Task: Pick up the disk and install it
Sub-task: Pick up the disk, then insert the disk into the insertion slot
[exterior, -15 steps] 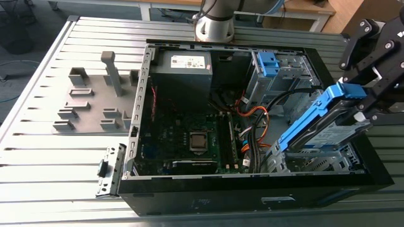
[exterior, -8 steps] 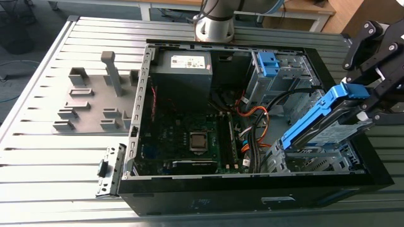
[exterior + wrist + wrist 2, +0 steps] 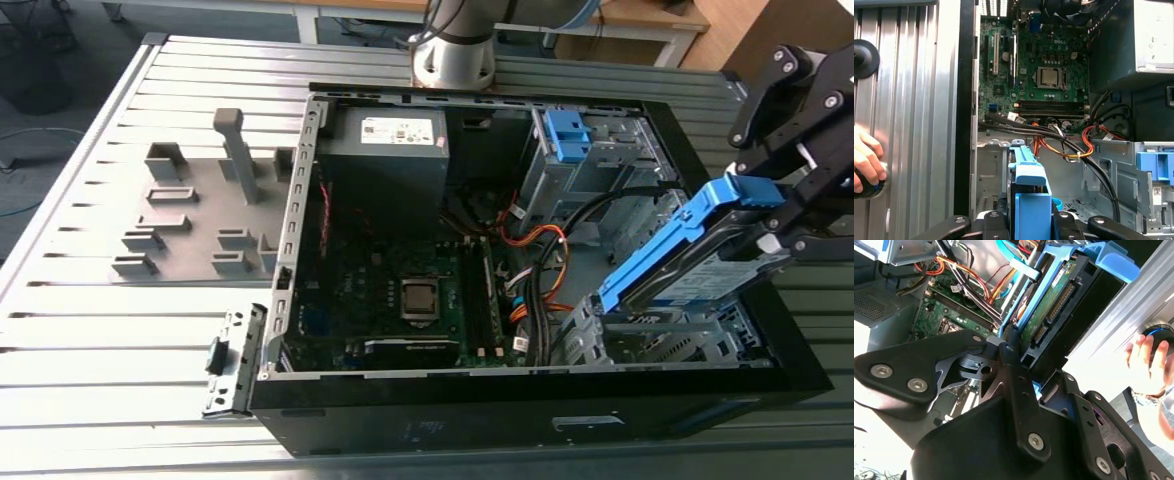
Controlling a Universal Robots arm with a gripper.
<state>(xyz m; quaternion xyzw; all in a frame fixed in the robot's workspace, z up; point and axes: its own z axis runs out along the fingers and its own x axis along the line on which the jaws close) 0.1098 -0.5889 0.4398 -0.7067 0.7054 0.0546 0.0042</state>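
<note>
The disk (image 3: 687, 255), a silver drive in a blue plastic caddy, hangs tilted over the drive cage (image 3: 654, 338) at the front corner of the open computer case (image 3: 534, 405), on the exterior view's right. My gripper (image 3: 785, 222) is shut on the disk's upper end, by the blue handle. In the second wrist view the disk (image 3: 1054, 305) shows its connector edge just beyond my black fingers (image 3: 1010, 352). The first wrist view looks along the blue caddy (image 3: 1029, 192) toward the motherboard (image 3: 1049, 75), with the gripper (image 3: 1029, 225) clamped around the caddy.
A grey power-supply box (image 3: 387, 150) and a bare blue bracket (image 3: 567, 135) sit at the case's back. Orange and black cables (image 3: 541, 265) run beside the cage. A grey fixture plate (image 3: 200, 210) lies on the exterior view's left. A person's hand (image 3: 866, 160) rests on the table outside the case.
</note>
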